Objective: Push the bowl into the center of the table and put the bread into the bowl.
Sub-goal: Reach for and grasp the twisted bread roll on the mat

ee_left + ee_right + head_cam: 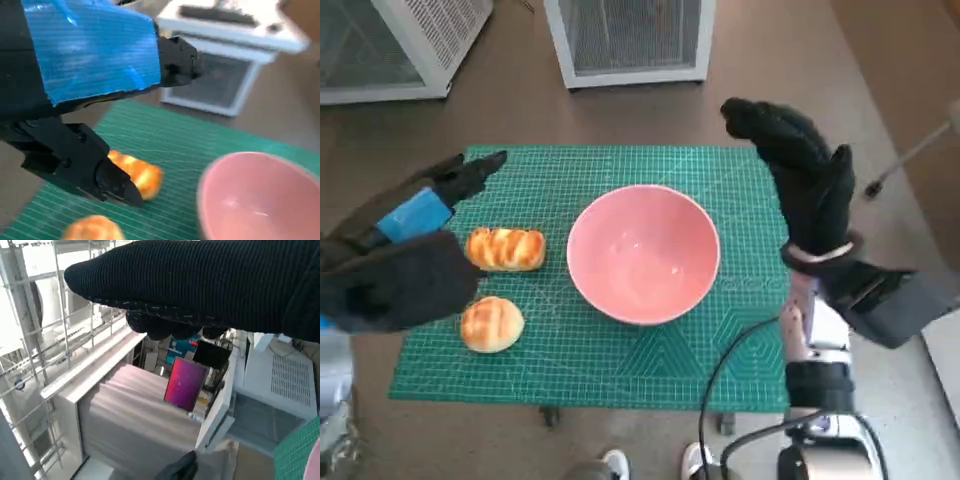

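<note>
Green cutting mat (620, 360) covers the table top. Pink bowl (643, 253) sits upright near the mat's middle, nothing inside it. Right hand (800, 180), gloved, is raised beside the bowl's right rim, apart from it, fingers extended and holding nothing. Left hand (405, 235) hovers over the mat's left edge, fingers spread, nothing between them; in the left wrist view its fingers (107, 177) hang above the long bread roll (506, 249), contact not discernible. Long roll lies left of the bowl, just apart from it. Round bread roll (491, 324) lies just nearer the robot than the long one, also on the mat
</note>
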